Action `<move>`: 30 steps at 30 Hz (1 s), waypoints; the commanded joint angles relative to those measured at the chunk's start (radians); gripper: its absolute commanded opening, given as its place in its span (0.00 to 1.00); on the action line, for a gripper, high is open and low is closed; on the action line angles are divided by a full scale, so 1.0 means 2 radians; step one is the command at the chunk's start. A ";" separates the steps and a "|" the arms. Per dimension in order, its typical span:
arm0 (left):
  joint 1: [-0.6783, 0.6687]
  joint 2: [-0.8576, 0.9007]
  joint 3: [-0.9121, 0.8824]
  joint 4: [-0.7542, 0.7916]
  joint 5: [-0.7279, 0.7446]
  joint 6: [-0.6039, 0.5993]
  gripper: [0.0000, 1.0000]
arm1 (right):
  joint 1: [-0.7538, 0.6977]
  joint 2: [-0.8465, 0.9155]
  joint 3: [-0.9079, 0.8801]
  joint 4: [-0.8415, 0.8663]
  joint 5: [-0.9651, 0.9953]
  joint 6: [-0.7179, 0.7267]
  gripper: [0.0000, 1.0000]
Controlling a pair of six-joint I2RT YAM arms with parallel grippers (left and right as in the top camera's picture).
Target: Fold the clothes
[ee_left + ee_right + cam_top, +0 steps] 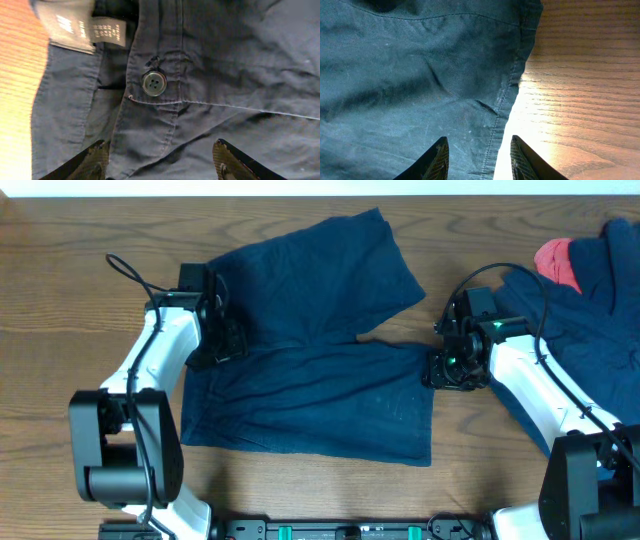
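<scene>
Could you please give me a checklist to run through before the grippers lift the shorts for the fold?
1. Shorts spread flat on table: ok.
2. Left gripper open above waistband, near button: ok.
3. Right gripper open, straddling leg hem: ok.
4. Either gripper pinching fabric: not ok.
5. Dark clothes pile apart from shorts: ok.
6. Nothing bunched beneath shorts: cannot tell.

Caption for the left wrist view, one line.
Left end effector open above the navy shorts, near the waistband button and label.
</scene>
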State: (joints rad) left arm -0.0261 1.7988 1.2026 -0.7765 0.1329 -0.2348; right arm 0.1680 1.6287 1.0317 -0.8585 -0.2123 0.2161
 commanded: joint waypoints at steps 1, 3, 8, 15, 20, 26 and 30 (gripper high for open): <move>0.002 0.020 -0.004 0.003 0.006 0.013 0.68 | 0.002 0.000 -0.004 0.001 0.003 0.000 0.39; 0.002 0.028 -0.004 0.007 0.006 0.013 0.69 | 0.002 0.000 -0.004 0.001 0.003 0.000 0.39; 0.002 0.047 -0.004 0.006 0.006 0.012 0.68 | 0.002 0.000 -0.004 -0.001 0.003 0.000 0.39; 0.002 0.051 0.000 -0.008 0.008 0.012 0.08 | 0.002 0.000 -0.004 -0.001 0.003 0.000 0.40; 0.002 0.010 0.021 -0.038 0.008 0.012 0.06 | 0.002 0.000 -0.004 0.000 0.003 0.000 0.40; 0.002 -0.058 0.023 -0.055 -0.035 -0.003 0.06 | 0.002 0.000 -0.004 -0.005 0.016 0.012 0.40; 0.002 -0.078 0.023 -0.061 -0.033 -0.019 0.06 | 0.002 0.000 -0.004 -0.007 0.016 0.013 0.40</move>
State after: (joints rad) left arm -0.0265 1.6604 1.2297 -0.8852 0.1043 -0.2428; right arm 0.1680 1.6287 1.0309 -0.8680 -0.1917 0.2268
